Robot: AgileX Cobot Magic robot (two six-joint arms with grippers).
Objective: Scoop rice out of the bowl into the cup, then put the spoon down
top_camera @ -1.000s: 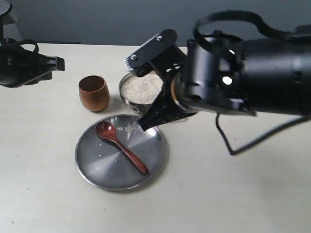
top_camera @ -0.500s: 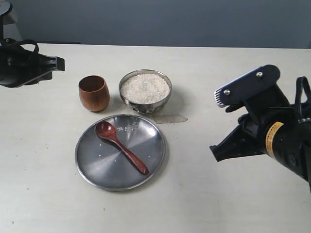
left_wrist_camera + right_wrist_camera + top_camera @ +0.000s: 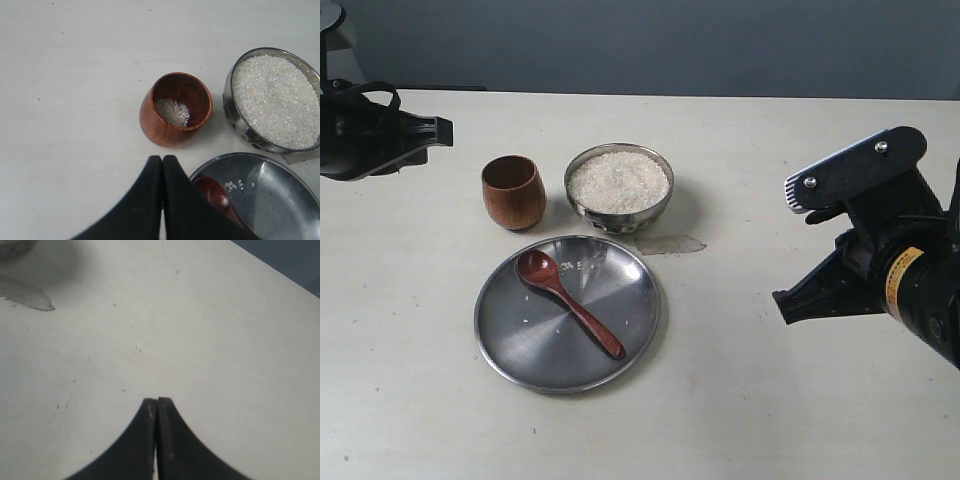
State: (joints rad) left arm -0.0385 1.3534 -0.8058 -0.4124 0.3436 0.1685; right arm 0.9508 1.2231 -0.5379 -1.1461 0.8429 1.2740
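Spoon (image 3: 570, 303) is lying in the steel plate (image 3: 520, 345) toward the near edge of the worktop (image 3: 720, 420). Its oval end is pointing at the cup (image 3: 512, 193) and its slim handle is angling back toward the near edge. Nothing is gripping it. I am seeing both sets of fingers pressed together and empty: the left fingers (image 3: 155, 172) are hanging toward the left edge, and the right fingers (image 3: 150, 415) are hanging over bare worktop toward the right edge. The bowl (image 3: 582, 208) is sitting just beyond the plate, heaped with rice (image 3: 619, 180), and a small heap is also lying in the cup. I am judging the spoon light, stiff and glossy, so probably slippery. I would be taking it mid-handle, across its width, and keeping it level, since loose grains spill easily.
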